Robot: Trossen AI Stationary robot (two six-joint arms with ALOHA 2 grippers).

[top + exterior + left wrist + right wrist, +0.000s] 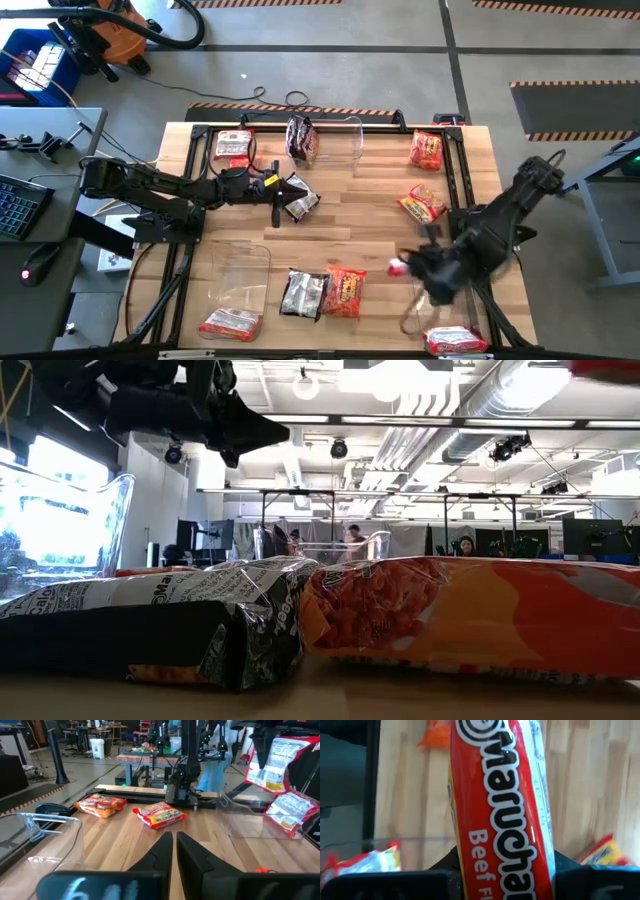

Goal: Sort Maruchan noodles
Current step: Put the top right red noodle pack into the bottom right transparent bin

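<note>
Clamped across its middle by the right gripper (502, 865), a red-and-white Beef packet (500, 795) stands on end in the right wrist view, its long axis running away from the fingers, white-edged black "Maruchan" lettering running along that length on a glossy red band. From above, that gripper (425, 268) hangs over the table's near right part, beside a clear bin (440, 330) at the near right corner that holds one pinkish packet (455, 342). Left gripper (277, 195), fingers (192, 855) pressed together with nothing between them, sits mid-table just beside a dark packet (302, 203) lying crooked. Loose on the wooden table (370, 215) I count four orange-red packets: one (426, 150) at the far left beside a pinkish one, one at the far right, one (422, 205) nearer, lying aslant, and one (345, 291) at the near edge touching a second dark packet (303, 295). Two more clear bins hold packets: dark ones at the far middle (301, 139), a pinkish one at the near left (230, 323).
</note>
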